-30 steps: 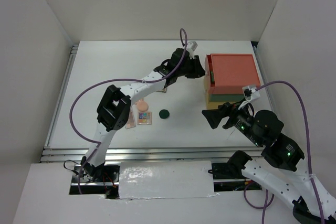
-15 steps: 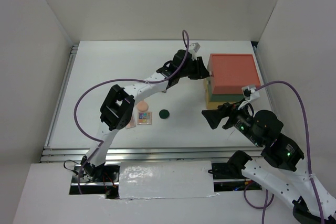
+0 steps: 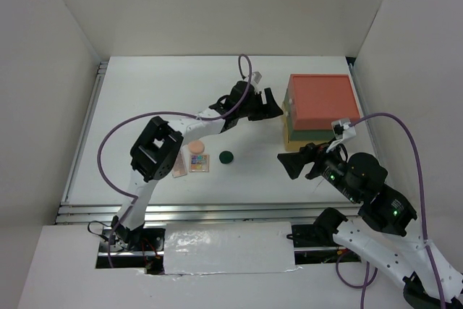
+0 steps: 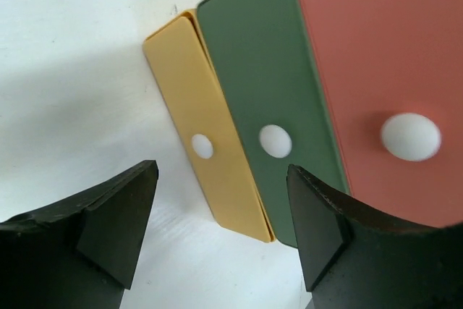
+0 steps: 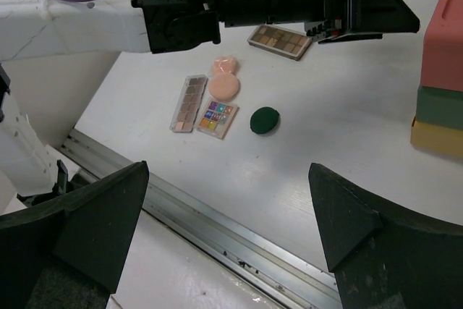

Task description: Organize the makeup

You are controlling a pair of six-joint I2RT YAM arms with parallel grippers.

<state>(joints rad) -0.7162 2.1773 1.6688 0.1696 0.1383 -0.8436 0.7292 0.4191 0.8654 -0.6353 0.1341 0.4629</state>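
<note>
from above, the white table (image 3: pixel 145 99) has walls on three sides and a metal rail (image 3: pixel 202 211) along its near edge. open white surface stretches across the left half and the far strip. the drawer box (image 3: pixel 322 99) stands near the right wall. the left gripper (image 3: pixel 273 103) hangs just beside the box's left face, apart from it, with its jaws spread and nothing between them.

the makeup lies in a cluster left of centre, toward the front. a long palette (image 3: pixel 179 166) lies just beside the square multicoloured palette (image 3: pixel 199 162), a peach compact (image 3: pixel 197 148) sits behind them, and the dark green disc (image 3: pixel 226 156) is a little to their right. the right gripper (image 3: pixel 289 165) hovers in front of the box, jaws wide and empty, with bare table between it and the disc.

the left wrist view shows its fingers (image 4: pixel 108 229) wide apart over bare table. they face the yellow, green and red drawer fronts, each with a white knob (image 4: pixel 202 146).

the right wrist view looks out between spread fingers at the cluster. a second peach compact (image 5: pixel 224 66) touches the first. a second long palette (image 5: pixel 279 40) lies below the left arm, well apart from the rest.

a second ago the red drawer stuck out to the left with the left gripper at it. now we see it pushed in, the gripper backed off and its jaws widened. the makeup and the right arm have not moved.
</note>
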